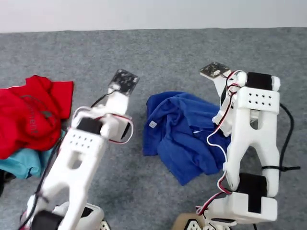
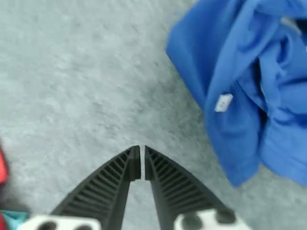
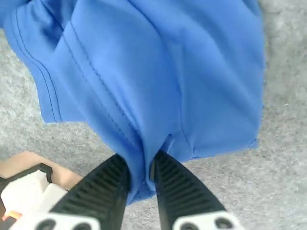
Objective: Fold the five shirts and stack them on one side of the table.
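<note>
Barely started, by the looks: nothing's been folded or stacked. The blue shirt is bunched mid-frame, its fabric pinched by the right gripper; the left gripper is clenched on nothing. A red shirt and teal shirt are heaped at the frame's left edge.

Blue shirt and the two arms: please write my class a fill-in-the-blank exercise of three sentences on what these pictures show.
1. The blue shirt is pinched in the jaws of the ____ arm.
2. The jaws of the left arm are ____ and hold nothing, above the grey table.
3. The ____ shirt lies partly over the teal shirt.

Missing words: right; shut; red.
</note>
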You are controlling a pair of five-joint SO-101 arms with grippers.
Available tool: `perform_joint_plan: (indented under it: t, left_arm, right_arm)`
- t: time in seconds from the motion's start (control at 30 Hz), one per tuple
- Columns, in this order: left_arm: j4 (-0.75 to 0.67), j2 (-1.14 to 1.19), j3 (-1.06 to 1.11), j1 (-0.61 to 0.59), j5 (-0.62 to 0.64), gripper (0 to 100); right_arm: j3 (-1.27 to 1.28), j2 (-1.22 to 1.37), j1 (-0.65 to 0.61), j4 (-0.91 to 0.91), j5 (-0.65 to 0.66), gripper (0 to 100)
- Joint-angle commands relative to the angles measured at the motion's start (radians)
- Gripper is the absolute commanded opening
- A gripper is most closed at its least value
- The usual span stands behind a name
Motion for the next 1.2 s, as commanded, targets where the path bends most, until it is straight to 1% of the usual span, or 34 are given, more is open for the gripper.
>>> perform_joint_plan:
  t: [0.0, 0.13, 0.27, 0.47, 0.67, 0.83, 1.03, 1.17]
  left_arm:
    - [0.086, 0.126, -0.137, 0.055, 0.015, 2]
    - [0.104, 0.261, -0.208, 0.126, 0.017, 3]
    - [0.127, 0.353, -0.266, 0.173, 0.017, 9]
    - [0.158, 0.440, -0.300, 0.157, 0.051, 15]
    - [0.152, 0.489, -0.302, 0.150, 0.051, 19]
    - [0.153, 0.494, -0.302, 0.155, 0.051, 21]
    - [0.153, 0.496, -0.300, 0.244, 0.051, 21]
    - [0.149, 0.497, -0.300, 0.259, 0.051, 20]
  right_arm:
    - [-0.046, -0.061, 0.001, 0.039, -0.048, 0.9]
    - [-0.046, -0.061, 0.001, 0.038, -0.071, 0.9]
    - [-0.046, -0.061, 0.007, 0.041, -0.071, 0.9]
    - [-0.046, -0.061, 0.007, 0.042, -0.071, 0.9]
    - [-0.046, -0.054, 0.007, 0.042, -0.071, 0.9]
    - [-0.046, -0.053, 0.007, 0.042, -0.072, 0.9]
    - [-0.046, -0.054, 0.007, 0.042, -0.072, 0.9]
    - [-0.046, -0.061, 0.007, 0.042, -0.101, 0.9]
